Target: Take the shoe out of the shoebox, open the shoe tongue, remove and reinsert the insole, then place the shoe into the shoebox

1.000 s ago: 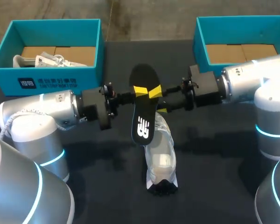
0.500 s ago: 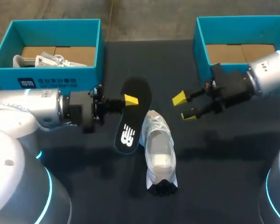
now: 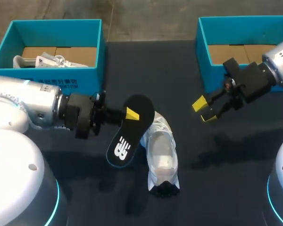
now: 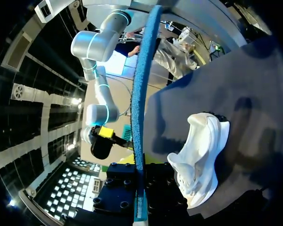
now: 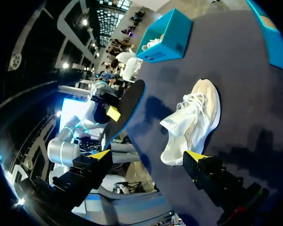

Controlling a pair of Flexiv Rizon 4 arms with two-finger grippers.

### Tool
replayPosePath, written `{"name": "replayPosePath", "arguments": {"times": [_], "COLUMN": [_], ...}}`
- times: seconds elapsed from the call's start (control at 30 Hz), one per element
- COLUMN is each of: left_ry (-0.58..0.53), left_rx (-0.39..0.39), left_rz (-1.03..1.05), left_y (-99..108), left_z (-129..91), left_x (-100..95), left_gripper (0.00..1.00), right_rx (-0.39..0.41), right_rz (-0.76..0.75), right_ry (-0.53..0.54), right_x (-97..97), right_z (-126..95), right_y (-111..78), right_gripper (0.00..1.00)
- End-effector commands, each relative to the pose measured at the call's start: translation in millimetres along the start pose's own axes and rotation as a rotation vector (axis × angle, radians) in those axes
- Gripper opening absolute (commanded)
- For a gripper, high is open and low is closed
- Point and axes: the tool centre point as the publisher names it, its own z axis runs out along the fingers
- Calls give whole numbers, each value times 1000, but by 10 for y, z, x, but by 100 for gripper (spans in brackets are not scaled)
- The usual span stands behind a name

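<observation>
At centre frame the left gripper pinches the black insole, tilted beside the white shoe (lying lower centre). The right gripper hangs spread and empty at right. Held so narrowly, the insole may pivot and miss the shoe's opening.

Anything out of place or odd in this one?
Nothing stands out. The insole is out of the shoe, held tilted in the left gripper beside it, as the task expects. The shoe sits upright on the table; the right gripper is open and empty. Nothing looks spilled or damaged.
</observation>
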Motion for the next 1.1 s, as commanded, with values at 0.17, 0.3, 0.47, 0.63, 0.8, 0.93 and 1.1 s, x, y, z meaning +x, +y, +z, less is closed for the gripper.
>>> {"name": "replayPosePath", "arguments": {"times": [0.17, 0.3, 0.47, 0.63, 0.8, 0.93, 1.1], "left_ry": [22, 24, 37, 41, 58, 58, 58], "left_rx": [2, 3, -41, -63, -28, -28, -28], "left_rz": [-1, -11, -50, -117, -258, -258, -258], "left_y": [0, -37, -275, -453, -589, -589, -589], "left_z": [-21, -29, -78, -137, -152, -152, -152], "left_x": [-23, -14, 14, 44, 130, 130, 130], "left_gripper": [0, 0, 0, 0, 0, 0, 0], "right_rx": [0, 20, 32, 53, 81, 81, 81], "right_rz": [1, -167, -305, -401, -470, -470, -470], "right_ry": [-5, -78, -130, -172, -194, -194, -194], "right_x": [7, 121, 17, -102, -238, -238, -238], "right_z": [10, 47, 1, -45, -24, -24, -24], "right_y": [-1, -32, -194, -333, -463, -463, -463], "right_gripper": [100, 100, 100, 100, 100, 100, 100]}}
